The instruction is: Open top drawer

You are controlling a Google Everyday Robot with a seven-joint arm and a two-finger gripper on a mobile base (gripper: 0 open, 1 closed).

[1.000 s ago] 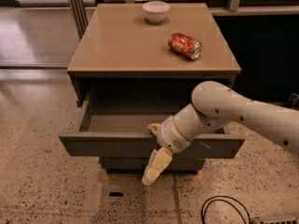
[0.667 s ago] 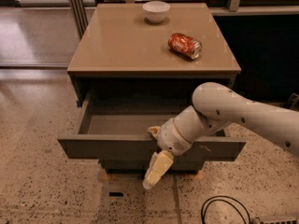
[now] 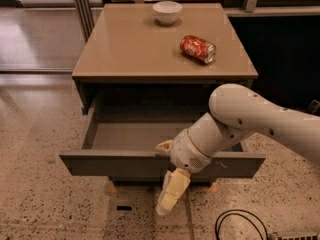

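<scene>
Drawer (image 3: 125, 165): open, under the table (image 3: 140, 49).
Gripper (image 3: 169, 176): at its front, toward 5 o'clock.
Jaws: you cannot tell.

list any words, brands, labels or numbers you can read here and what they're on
No text here can be read.
red can, lying on its side on the cabinet top: pale markings on it, too blurred to read.
white bowl, top drawer front, and the gripper at that drawer's front edge: no lettering shows.
</scene>
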